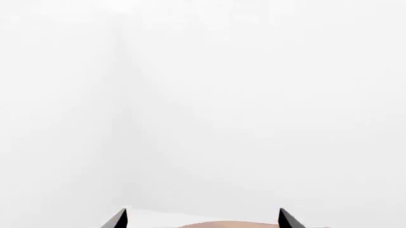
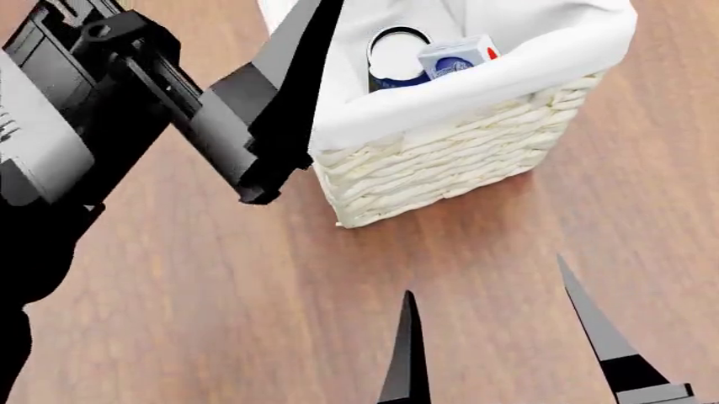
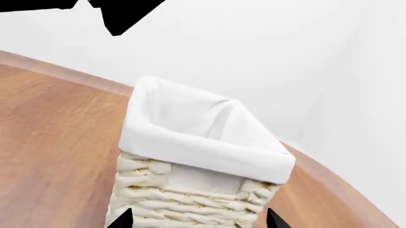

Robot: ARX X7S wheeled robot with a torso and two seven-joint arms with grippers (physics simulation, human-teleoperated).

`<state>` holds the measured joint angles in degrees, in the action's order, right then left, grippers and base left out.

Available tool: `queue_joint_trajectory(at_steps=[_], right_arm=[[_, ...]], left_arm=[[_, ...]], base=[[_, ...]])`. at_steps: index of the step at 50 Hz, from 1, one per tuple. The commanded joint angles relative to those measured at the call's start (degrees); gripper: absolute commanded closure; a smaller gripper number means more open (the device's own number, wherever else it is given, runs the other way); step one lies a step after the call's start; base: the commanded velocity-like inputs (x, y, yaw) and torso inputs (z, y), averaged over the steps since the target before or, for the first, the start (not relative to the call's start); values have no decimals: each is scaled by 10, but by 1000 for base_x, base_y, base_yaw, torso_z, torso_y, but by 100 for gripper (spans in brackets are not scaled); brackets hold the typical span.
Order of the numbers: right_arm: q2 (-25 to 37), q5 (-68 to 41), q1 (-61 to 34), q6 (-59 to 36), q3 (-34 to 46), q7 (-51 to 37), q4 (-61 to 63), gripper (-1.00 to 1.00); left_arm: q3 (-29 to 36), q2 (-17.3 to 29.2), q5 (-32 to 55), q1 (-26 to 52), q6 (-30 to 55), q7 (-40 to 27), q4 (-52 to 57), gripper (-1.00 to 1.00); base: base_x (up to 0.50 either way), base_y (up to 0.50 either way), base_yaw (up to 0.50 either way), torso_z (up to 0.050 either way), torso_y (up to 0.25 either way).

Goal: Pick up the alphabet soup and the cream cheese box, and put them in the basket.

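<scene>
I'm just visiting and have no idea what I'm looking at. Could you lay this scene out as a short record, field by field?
Surface: brown wooden table
Basket: cream wicker basket with white cloth lining, standing upright
Inside basket: alphabet soup can, white top showing; cream cheese box leaning beside it
Left gripper: raised high above the table, open, holding nothing
Right gripper: low, in front of the basket, open, empty
Task state: both items appear to be in the basket
</scene>
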<state>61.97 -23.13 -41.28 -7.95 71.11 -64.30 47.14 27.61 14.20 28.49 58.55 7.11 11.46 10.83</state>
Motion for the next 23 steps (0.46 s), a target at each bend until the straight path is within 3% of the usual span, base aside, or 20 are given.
queue_joint_trajectory(at_steps=[1, 11, 23], right_arm=[[-2, 2, 6, 2, 1, -2, -2, -100], [-10, 0, 5, 9, 0, 7, -15, -100], [-19, -1, 6, 15, -1, 14, -26, -100]], left_arm=[[-1, 26, -55, -111, -66, -75, 155, -100], [8, 41, -126, -189, -116, -110, 203, -100], [10, 63, -122, -246, -126, -129, 290, -100]], base=[[0, 0, 0, 0, 0], [0, 0, 0, 0, 0], [0, 0, 0, 0, 0]])
